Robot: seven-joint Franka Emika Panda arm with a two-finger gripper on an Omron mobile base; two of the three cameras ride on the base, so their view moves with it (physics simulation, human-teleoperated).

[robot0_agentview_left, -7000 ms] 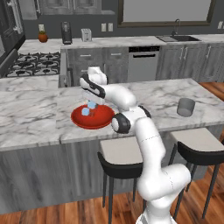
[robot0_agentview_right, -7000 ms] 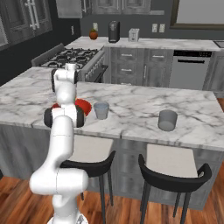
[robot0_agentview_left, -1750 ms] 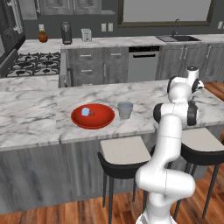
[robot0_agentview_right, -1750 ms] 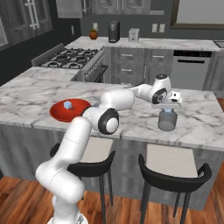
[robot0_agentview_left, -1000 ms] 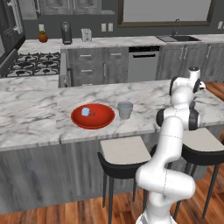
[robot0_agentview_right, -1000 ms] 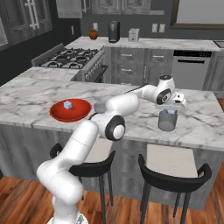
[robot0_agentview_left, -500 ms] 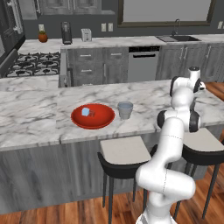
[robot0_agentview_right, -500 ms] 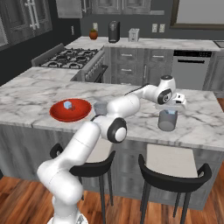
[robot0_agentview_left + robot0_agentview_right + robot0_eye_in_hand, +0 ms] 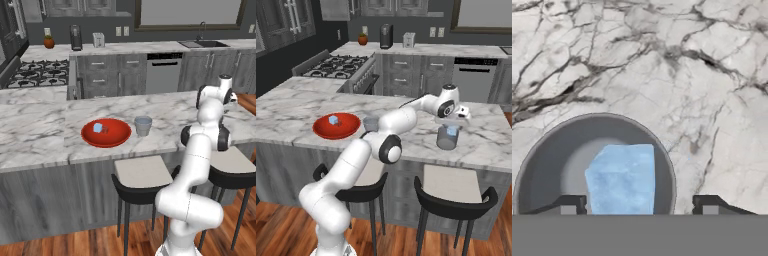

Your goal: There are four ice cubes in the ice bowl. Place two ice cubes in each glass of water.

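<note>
The gripper (image 9: 637, 205) hangs directly above the right glass (image 9: 447, 137), fingers apart and gripping nothing. An ice cube (image 9: 622, 178) sits inside this glass. Another cube (image 9: 98, 128) lies in the red bowl (image 9: 115, 137).

Red glossy ice bowl (image 9: 106, 133), wide and shallow, upright on marble, one pale blue ice cube (image 9: 98, 128) visible inside near centre. Grey translucent glass (image 9: 143, 126) upright just beside bowl at 3 o'clock, apart from it. Second grey glass (image 9: 447, 137) upright well apart at 3 o'clock; pale blue cube in glass (image 9: 622, 179) seen from above, over the opening slightly toward 4 o'clock.
</note>
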